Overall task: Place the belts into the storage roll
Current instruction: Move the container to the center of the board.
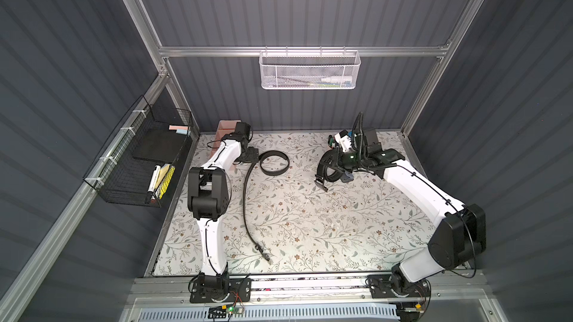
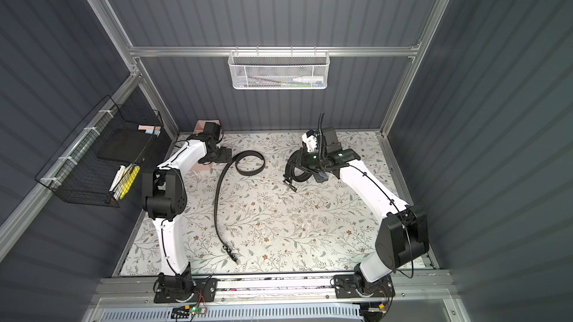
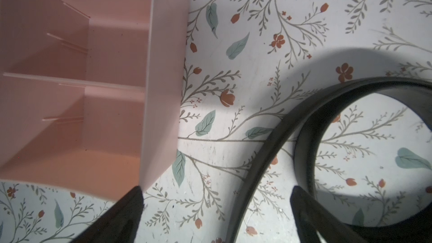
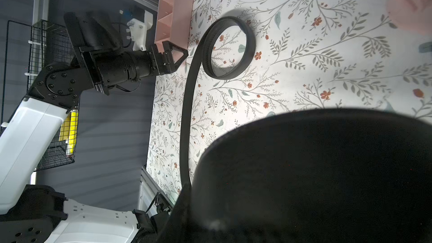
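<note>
Currently the left gripper (image 3: 217,190) is hanging fingers-apart between storage roll (image 3: 161,89) corner and looped belt (image 4: 187,113); the right gripper (image 1: 336,163) is clamping the coiled belt (image 1: 331,176) over open table (image 1: 310,227).

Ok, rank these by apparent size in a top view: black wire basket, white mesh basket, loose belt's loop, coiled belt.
1. black wire basket
2. white mesh basket
3. loose belt's loop and coiled belt look alike; not ranked.

We note dark grey ribbed wall panels (image 1: 310,4) in an aluminium frame (image 1: 201,51), a floral tabletop (image 1: 310,212), a hanging white mesh basket (image 1: 310,71) and a black wire basket (image 1: 139,162).
</note>
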Controlling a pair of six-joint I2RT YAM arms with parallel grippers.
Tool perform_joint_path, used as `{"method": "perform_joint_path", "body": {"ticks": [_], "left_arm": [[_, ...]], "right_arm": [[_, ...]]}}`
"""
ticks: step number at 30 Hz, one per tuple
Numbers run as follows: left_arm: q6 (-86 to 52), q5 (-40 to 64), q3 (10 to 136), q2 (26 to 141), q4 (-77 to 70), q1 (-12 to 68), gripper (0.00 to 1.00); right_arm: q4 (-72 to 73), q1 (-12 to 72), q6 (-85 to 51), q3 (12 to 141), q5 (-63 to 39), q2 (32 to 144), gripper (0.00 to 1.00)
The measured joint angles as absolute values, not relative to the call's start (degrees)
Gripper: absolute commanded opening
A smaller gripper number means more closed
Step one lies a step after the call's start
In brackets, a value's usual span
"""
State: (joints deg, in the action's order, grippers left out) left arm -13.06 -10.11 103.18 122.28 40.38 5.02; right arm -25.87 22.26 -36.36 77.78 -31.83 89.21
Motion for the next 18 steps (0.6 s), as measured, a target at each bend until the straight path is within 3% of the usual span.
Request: {"method": "perform_joint_path", "body": {"ticks": [18], "left_arm": [[-9.30,-13.21,102.61,122.45,39.03,4.40,0.99]], "right_arm": [[-26.68,22.26,-37.08,77.91,-33.23,89.21,0.00]]}}
